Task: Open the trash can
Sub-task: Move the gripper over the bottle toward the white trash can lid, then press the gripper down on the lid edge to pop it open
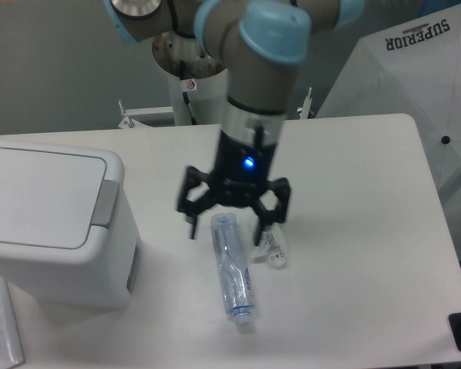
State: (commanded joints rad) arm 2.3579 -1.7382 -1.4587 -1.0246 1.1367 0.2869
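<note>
The trash can (54,227) is a large white boxy bin at the left of the table, its flat lid down and a grey push tab (105,204) on its right edge. My gripper (229,223) hangs open over the table to the right of the bin, its black fingers spread wide above the top end of a clear bottle (232,265). Nothing is between the fingers. A clear gap separates the gripper from the bin.
The clear plastic bottle lies on its side mid-table, cap toward the front edge. A small crumpled clear plastic piece (274,252) lies just right of it. A white umbrella-like cover (415,69) stands at the back right. The arm's base (192,61) is behind the table.
</note>
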